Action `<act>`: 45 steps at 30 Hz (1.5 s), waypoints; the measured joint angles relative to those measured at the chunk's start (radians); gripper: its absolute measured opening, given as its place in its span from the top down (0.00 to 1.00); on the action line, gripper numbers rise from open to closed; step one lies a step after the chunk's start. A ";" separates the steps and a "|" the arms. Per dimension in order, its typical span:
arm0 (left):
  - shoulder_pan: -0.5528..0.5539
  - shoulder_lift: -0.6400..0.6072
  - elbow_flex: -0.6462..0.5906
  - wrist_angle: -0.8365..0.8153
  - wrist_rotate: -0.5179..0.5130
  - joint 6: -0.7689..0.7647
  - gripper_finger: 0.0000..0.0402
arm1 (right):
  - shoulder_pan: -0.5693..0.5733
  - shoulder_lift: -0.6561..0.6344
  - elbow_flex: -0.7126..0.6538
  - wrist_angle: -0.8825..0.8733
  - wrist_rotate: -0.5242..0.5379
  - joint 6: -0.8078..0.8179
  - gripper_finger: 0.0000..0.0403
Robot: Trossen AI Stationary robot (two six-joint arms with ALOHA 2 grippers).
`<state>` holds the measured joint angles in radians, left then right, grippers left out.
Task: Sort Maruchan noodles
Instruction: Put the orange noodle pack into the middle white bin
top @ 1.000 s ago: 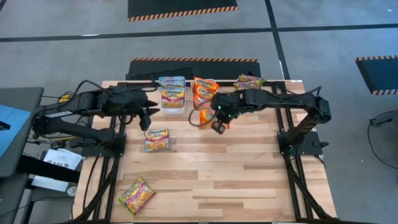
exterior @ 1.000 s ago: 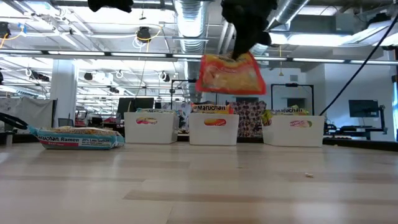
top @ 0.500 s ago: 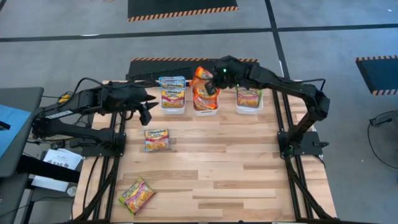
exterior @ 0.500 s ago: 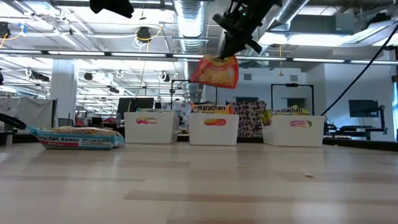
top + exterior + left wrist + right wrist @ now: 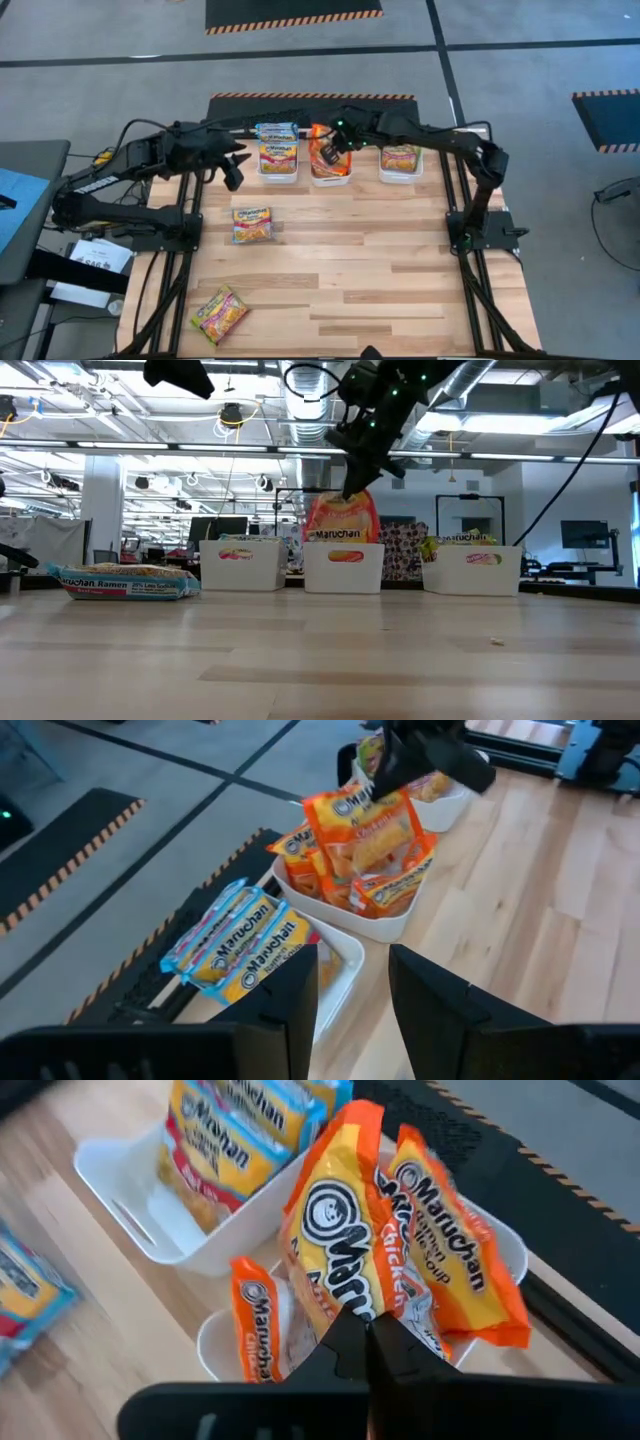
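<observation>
Three white bins stand along the far edge: the left bin (image 5: 278, 172) holds blue Maruchan packets, the middle bin (image 5: 329, 180) orange ones, the right bin (image 5: 400, 176) green-pink ones. My right gripper (image 5: 336, 141) is shut on an orange packet (image 5: 322, 152) above the middle bin. My left gripper (image 5: 232, 176) hovers open near the left bin, with nothing between its fingers (image 5: 300, 1000). A blue packet (image 5: 253, 224) lies flat on the table's left half. A green-pink packet (image 5: 220, 313) lies near the front left corner. My right gripper pinches the orange packet's upper edge (image 5: 345, 1308) between its two fingers, slanting down from the table's right. The packet (image 5: 341, 518) hangs upright below the fingers, its lower end down among the packets in the middle bin (image 5: 344, 568); whether it rests on them I cannot tell.
Bare wood table (image 5: 380, 270) stretches across the middle and right, in front of the bins. The arms' dark stands (image 5: 480, 230) rise at both side edges. Beyond the far edge lies a black mat with striped borders (image 5: 310, 105).
My right gripper has carried the orange packet from above the table's middle toward the far edge and down over the middle bin, staying shut. The packet, first hanging high and clear, now reaches into the bin. My left gripper has swung a little toward the far edge.
</observation>
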<state>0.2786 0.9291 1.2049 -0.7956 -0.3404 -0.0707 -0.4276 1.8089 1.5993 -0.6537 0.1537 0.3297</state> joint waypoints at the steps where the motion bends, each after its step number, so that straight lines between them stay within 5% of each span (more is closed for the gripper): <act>1: 0.005 0.000 0.000 0.000 0.001 0.000 0.72 | 0.002 0.009 0.000 -0.001 0.001 -0.010 1.00; 28: 0.017 0.000 0.000 -0.031 0.003 0.007 0.72 | 0.046 0.121 0.000 -0.071 -0.027 -0.067 0.97; 45: 0.017 0.000 0.000 -0.030 0.004 0.013 0.72 | 0.026 0.122 0.244 -0.226 -0.051 -0.069 0.57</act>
<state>0.2955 0.9291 1.2045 -0.8257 -0.3363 -0.0572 -0.4019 1.9305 1.8434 -0.8799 0.1032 0.2611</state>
